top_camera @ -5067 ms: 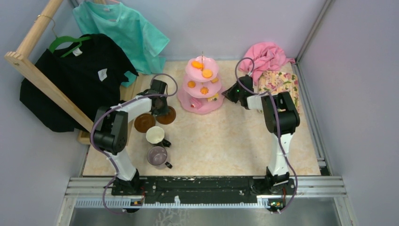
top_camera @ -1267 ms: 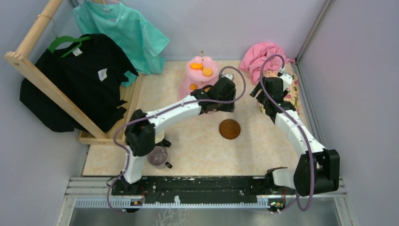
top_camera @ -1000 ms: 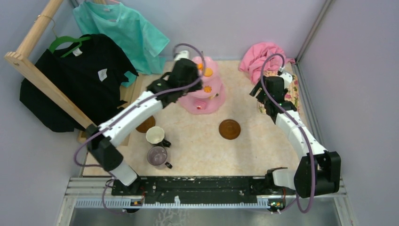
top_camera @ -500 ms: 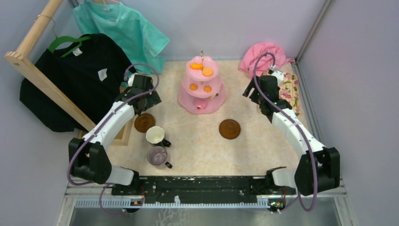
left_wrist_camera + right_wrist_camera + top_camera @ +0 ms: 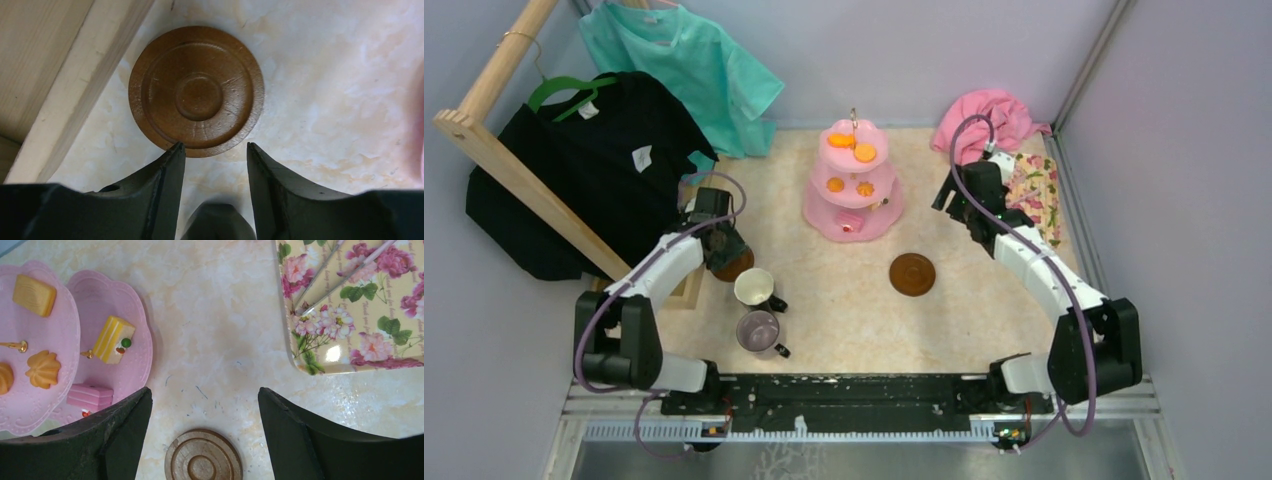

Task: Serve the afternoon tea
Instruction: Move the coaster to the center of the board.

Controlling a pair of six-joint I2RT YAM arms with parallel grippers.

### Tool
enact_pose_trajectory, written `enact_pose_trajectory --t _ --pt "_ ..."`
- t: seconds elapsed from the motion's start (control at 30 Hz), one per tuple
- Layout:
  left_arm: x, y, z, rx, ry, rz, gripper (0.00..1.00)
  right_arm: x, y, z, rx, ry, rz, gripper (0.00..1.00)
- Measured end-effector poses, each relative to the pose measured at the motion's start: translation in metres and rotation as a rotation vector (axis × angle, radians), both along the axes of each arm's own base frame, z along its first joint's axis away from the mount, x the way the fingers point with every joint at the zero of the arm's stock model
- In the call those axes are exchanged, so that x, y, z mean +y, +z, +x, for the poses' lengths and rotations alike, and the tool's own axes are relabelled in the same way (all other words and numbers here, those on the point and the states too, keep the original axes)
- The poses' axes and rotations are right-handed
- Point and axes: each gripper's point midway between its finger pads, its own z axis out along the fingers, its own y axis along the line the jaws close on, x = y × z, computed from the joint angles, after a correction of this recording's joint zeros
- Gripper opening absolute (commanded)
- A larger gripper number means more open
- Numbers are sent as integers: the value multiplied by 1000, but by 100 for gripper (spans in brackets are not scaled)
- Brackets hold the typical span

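The pink three-tier cake stand [image 5: 854, 190] with orange snacks stands at the back centre. One brown saucer [image 5: 912, 273] lies mid-table, also seen in the right wrist view as saucer [image 5: 203, 457]. A second saucer [image 5: 196, 90] lies by the wooden rack base, and my left gripper [image 5: 214, 147] is open low over it, fingertips at its near rim. A white mug [image 5: 754, 287] and a grey-purple mug [image 5: 759, 330] stand near the left arm. My right gripper [image 5: 205, 392] hangs open and empty above the table between the stand [image 5: 75, 315] and the floral mat.
A floral mat [image 5: 350, 305] lies at the right with a pink cloth [image 5: 989, 115] behind it. A wooden clothes rack [image 5: 514, 170] with black and teal shirts fills the left; its base [image 5: 50, 75] runs beside the left saucer. Walls close in on the left, back and right.
My left arm has swung from the cake stand back to the left and come down over the saucer by the rack. The right gripper has drifted slightly left, still open.
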Motion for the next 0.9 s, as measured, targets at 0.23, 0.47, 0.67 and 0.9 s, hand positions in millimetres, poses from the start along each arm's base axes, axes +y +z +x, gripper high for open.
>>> enact_pose_trajectory --t 0.23,0.47,0.67,0.9 --pt "8 -19 -6 33 37 -27 54 9 -3 5 17 22 -11 77" --pt "13 -35 1 53 55 -40 54 14 -9 8 35 35 -19 77" --pt "15 -41 13 55 65 -48 54 16 -8 10 36 37 -20 77" --pt "15 -45 24 62 65 -58 46 16 -16 12 55 41 -31 77"
